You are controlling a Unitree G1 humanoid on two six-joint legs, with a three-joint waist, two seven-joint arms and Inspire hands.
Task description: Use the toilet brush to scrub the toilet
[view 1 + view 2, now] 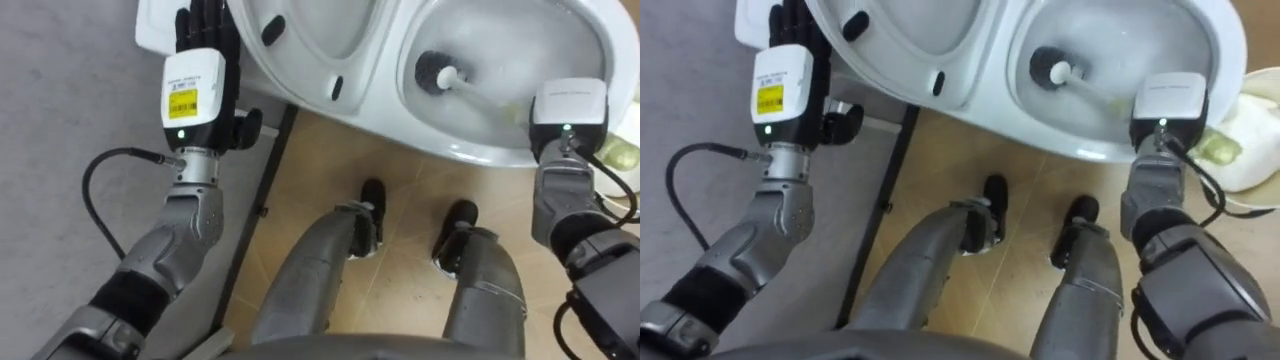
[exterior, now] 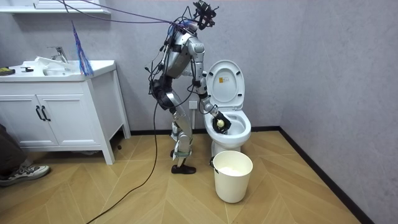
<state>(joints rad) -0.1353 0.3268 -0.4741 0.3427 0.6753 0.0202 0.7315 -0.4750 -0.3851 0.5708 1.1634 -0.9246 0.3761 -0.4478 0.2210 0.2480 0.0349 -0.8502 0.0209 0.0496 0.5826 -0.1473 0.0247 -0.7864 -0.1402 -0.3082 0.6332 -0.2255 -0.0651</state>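
- Closest to the lens, two hands: left hand point(image 1: 200, 88) at the left, released, fingers straight up against the toilet's white back part beside the raised lid point(image 1: 300, 40); right hand point(image 1: 568, 108) over the near rim at the right, clenched on the toilet brush point(image 1: 447, 75), judging by the handle running straight into it.
- Largest thing about: white cabinet point(image 2: 62, 118) with basin and tap, well apart at the room view's left; no part in this job.
- Next in size, toilet point(image 1: 480, 152): lid and seat up, bowl open, right below the head camera. Seen from the room, stands close against its side, bent over it, on the wooden floor point(image 2: 124, 199).
- White bucket point(image 2: 233, 177) on that floor, just beside the bowl's front, apart from both hands.
- Smallest, the task's own thing: dark bristle head down inside the bowl, pale handle slanting back to the right hand.
- Step in hand, by the look of it: scrubbing the inside of the bowl. Progress impossible to judge.
- Next move calls for a firm hold, a sweep of the head round the inner wall and under the rim, and care not to knock the handle on the porcelain or tip forward.
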